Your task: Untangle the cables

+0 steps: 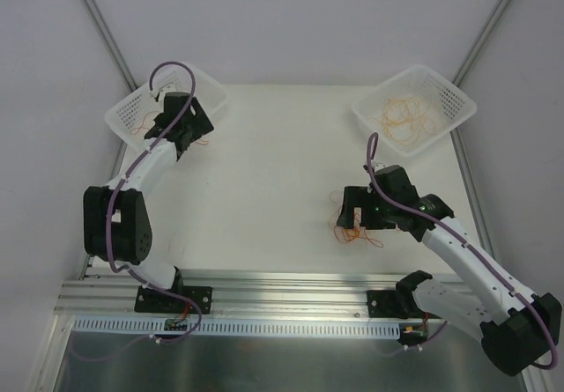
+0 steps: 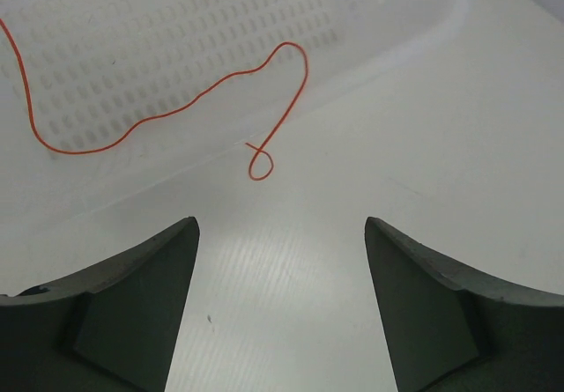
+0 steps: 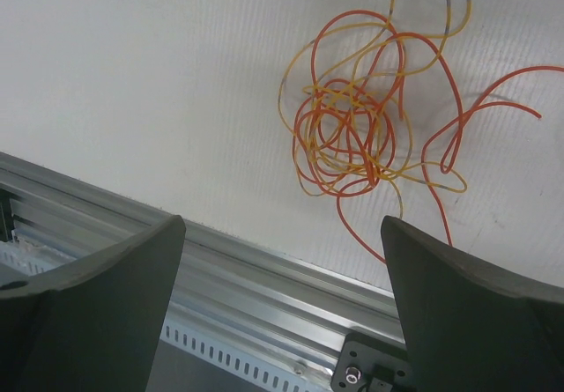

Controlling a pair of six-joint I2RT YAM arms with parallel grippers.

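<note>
The tangle (image 3: 352, 136) lies on the tabletop (image 1: 264, 163) near its front edge, right of centre, close to the rail (image 3: 264, 277). It is a knot of red and orange-yellow strands, dense at the middle, with loose loops and free ends running out toward the far and right sides.

A single red cable (image 2: 176, 114) lies in the left basket (image 1: 211, 88) at the far-left corner. Its small looped end appears to reach out onto the tabletop beside the basket. A pile of yellow cables (image 1: 410, 119) sits in the right basket (image 1: 458, 101) at the far-right corner.

Handling, as judged:
- The strands look very light and limp, so they will trail and snag rather than hold a shape.
- They are thin and smooth enough to slip from a loose pinch.
- The knot will likely drag along whole if pulled at its core.
- The best hold is an outer loop or free end, such as the red end on the right of the knot, well clear of the centre.

The right gripper (image 3: 282, 225) hangs just above and beside the tangle, on its rail side. Its jaws are spread wide with nothing between them. The left gripper (image 2: 282, 233) is at the left basket. It is likewise released and empty, with the red loop just beyond its fingertips.
</note>
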